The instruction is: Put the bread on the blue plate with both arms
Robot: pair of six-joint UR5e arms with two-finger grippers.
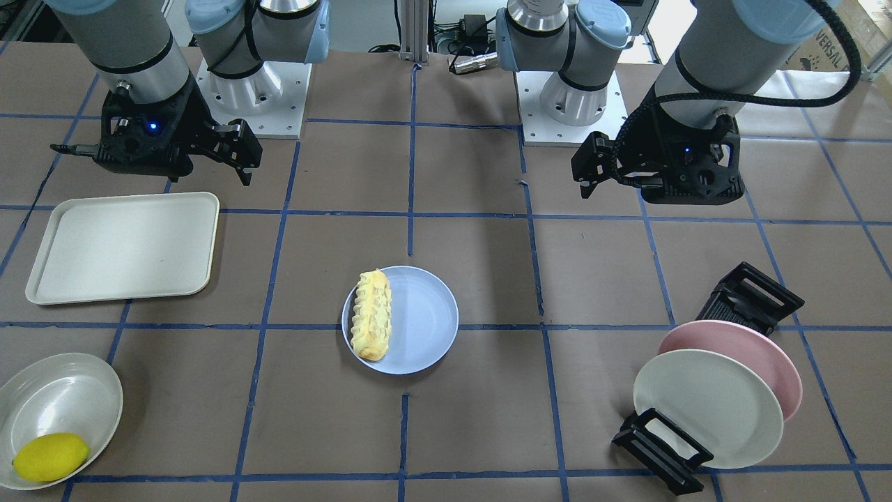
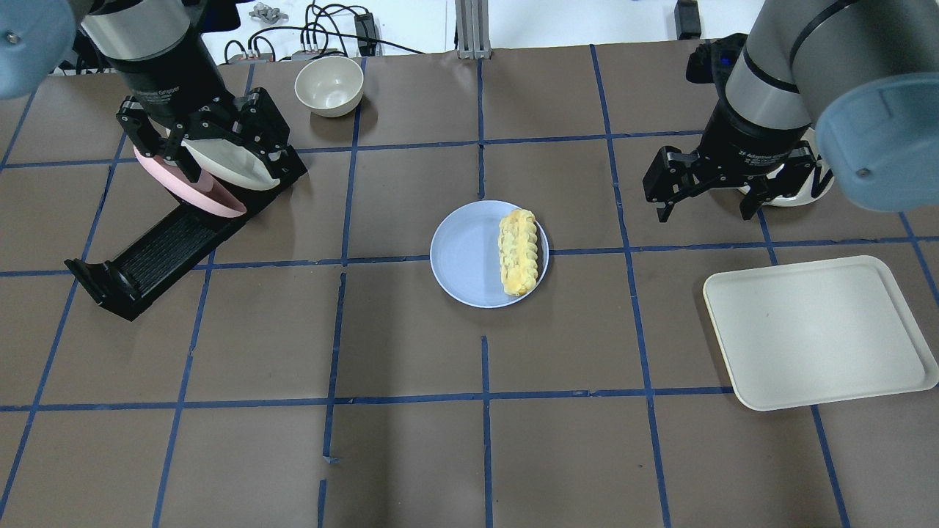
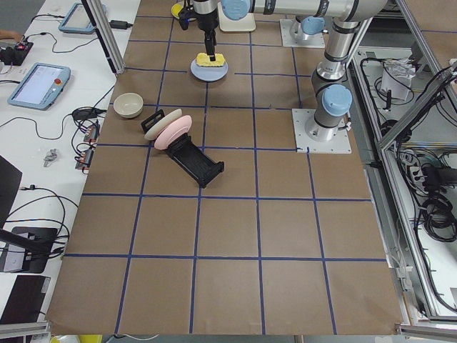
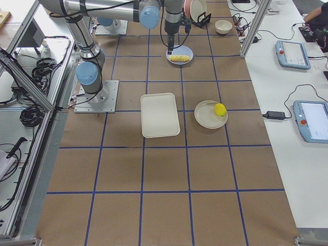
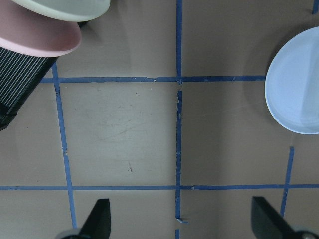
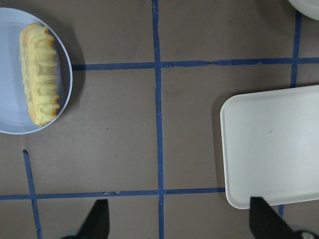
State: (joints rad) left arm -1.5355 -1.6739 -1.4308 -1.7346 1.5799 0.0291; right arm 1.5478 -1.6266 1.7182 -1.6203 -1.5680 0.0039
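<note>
The golden-yellow ridged bread loaf (image 1: 371, 315) is down on the round pale blue plate (image 1: 426, 322), and you can see it clearly from your side of the desk (image 1: 474, 244). It lies lengthwise along the plate's edge on the robot's right, with both ends reaching the rim. The plate sits mid-desk, right on a crossing of the blue tape lines.

Look at the left fingers (image 5: 99, 221): spread wide, nothing between them, hanging above bare brown paper. Their wrist camera catches the blue plate at one edge and the pink plate (image 1: 770, 348) and cream-white plate (image 1: 704, 408) at the opposite corner. Those two stand on edge in the black ribbed rack (image 1: 751, 296), the white one overlapping the pink.

Over to the right fingers (image 6: 98, 219): also parted and empty, well clear of the bread. They hover between the blue plate and the cream rectangular tray (image 1: 122, 247), both of which show in their wrist camera.

On your near corner, a smooth yellow lemon (image 1: 50, 457) rests in a shallow white oval dish (image 1: 63, 387). A small cream bowl (image 2: 329, 86) sits at the desk's far edge from the robot, near the rack.
</note>
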